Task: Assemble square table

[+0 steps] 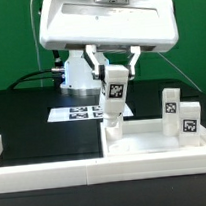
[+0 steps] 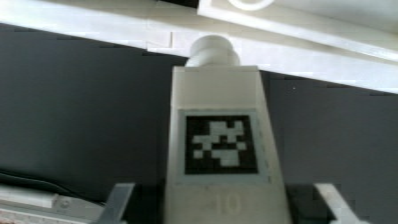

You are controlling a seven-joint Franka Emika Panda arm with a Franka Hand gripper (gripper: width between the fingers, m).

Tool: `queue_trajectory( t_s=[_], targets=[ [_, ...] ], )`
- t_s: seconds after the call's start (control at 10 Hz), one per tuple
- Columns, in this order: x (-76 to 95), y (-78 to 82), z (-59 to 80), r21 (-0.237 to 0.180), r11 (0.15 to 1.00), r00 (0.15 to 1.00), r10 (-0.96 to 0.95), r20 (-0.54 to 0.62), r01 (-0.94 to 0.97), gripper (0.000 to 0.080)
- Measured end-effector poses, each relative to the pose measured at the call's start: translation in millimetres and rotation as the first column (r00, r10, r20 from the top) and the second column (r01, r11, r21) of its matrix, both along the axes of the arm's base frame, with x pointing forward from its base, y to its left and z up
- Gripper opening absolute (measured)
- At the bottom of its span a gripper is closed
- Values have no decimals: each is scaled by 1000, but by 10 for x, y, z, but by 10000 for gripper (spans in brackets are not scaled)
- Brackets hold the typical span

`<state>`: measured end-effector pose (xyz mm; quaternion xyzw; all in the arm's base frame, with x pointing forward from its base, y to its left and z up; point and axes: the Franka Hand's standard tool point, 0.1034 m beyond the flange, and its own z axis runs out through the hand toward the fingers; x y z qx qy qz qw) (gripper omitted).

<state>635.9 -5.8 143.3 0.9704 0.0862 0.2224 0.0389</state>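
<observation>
While the black bench (image 1: 31, 112) fills most of the exterior view, the square table top (image 1: 154, 139) lies on it toward the exterior view's right, its raised rim just inside the long white rail (image 1: 57, 175) at the near edge. The marker board (image 1: 77, 114) lies flat beyond the top's corner. Two legs (image 1: 179, 112) stand upright side by side at the top's far right, tags facing the camera. Above the top's near left corner, the gripper (image 1: 116, 82) hangs with its jaws pinching a third leg (image 1: 115, 98), (image 2: 222, 130) upright, its rounded peg pointing down at that corner.
</observation>
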Motion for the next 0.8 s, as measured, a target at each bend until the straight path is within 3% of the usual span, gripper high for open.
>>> queue_trajectory(
  t_s=[0.2,0.4,0.6,0.8],
  targets=[
    [-36,-10,-42,9,1000,1000,-13,-9,13,291],
    [-122,109,-156,31,999,999,-24,-31,25,291],
    [-146,181,-233,30,999,999,-16,-35,17,291],
    [-159,151,-292,24,1000,999,-16,-40,17,291]
  ],
)
